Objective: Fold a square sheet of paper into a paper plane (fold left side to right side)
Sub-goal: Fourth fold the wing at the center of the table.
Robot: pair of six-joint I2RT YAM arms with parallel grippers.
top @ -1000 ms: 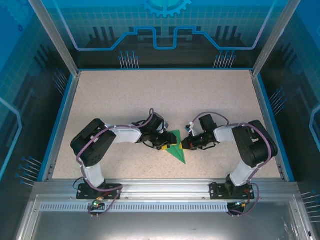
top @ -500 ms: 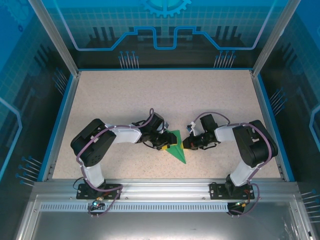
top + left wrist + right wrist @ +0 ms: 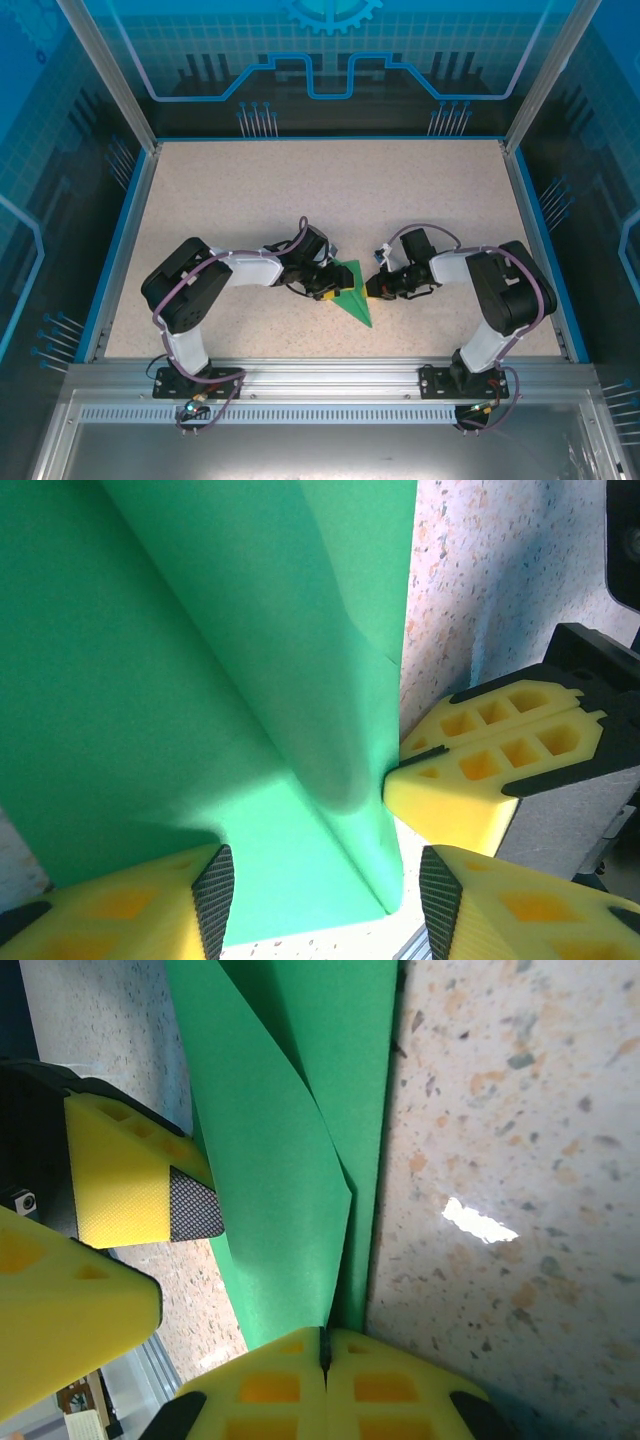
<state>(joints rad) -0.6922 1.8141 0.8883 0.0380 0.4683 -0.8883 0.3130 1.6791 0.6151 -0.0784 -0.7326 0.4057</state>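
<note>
Green and creased, the sheet of paper lies on the desk as a pointed shape, its tip towards the near edge and its wide end away from you.

Over the paper's left part sits your left gripper. Its jaws stand partly apart and clamp nothing. In the left wrist view one finger is over the paper's near corner and the other is past its right edge.

Touching the paper's right edge is your right gripper, jaws closed tight on the paper. Its joined tips pinch the layered edge.

Above them a flap arches off the layer below instead of lying flat.

You appear to be in the middle of a left-over-right fold. The flap has been brought across but is not yet creased. The next move likely calls for the right gripper to keep the paper pinned. The left gripper should then sweep the flap down flat, with its edge squared to the right edge before you press. Thin paper like this may slide or buckle if you push sideways.

Beyond the paper the desk runs bare to its far rim.

Count: one sheet, one raised flap, two grippers.
</note>
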